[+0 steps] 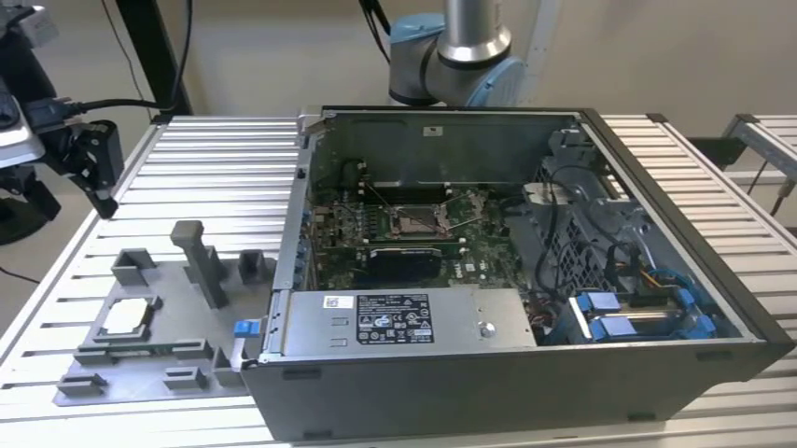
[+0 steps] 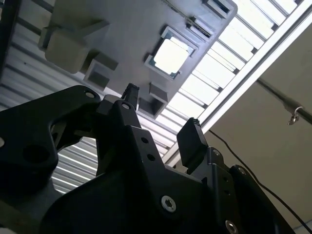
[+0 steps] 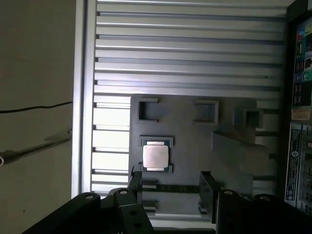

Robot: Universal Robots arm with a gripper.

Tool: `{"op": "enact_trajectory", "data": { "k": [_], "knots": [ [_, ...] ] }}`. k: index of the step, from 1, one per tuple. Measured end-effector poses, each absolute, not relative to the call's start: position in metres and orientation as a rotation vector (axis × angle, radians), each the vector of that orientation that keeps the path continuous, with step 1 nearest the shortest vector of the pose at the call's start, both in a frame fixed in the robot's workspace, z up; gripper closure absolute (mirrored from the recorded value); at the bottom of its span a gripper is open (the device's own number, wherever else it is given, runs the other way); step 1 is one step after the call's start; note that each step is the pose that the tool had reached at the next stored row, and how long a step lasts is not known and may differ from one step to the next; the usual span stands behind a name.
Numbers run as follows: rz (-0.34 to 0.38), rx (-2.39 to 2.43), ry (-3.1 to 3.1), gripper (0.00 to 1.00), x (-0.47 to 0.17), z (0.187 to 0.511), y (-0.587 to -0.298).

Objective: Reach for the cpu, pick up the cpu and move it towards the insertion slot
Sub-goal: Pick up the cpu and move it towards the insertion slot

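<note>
Cpu (image 3: 155,157) lies unobstructed in the grey fixture (image 3: 195,141); end effector (image 3: 170,178) hangs released, empty, base cut off.

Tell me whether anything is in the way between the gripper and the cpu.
Nothing visible is. In the first wrist view the open, empty gripper hangs apart from the cpu, which lies bare in its recess on the grey fixture plate, with only clear space between them.
</note>
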State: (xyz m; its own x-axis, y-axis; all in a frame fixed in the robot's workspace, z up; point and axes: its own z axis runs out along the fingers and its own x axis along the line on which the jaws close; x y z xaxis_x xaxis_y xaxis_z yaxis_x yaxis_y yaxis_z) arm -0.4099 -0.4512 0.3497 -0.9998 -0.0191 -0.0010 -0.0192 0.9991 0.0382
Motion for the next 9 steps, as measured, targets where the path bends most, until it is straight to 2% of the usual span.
{"op": "enact_trajectory", "data": {
  "k": [9],
  "knots": [
    [0.060, -0.030, 3.140, 0.00, -0.4099, 0.3431, -0.4512]
  ]
}}
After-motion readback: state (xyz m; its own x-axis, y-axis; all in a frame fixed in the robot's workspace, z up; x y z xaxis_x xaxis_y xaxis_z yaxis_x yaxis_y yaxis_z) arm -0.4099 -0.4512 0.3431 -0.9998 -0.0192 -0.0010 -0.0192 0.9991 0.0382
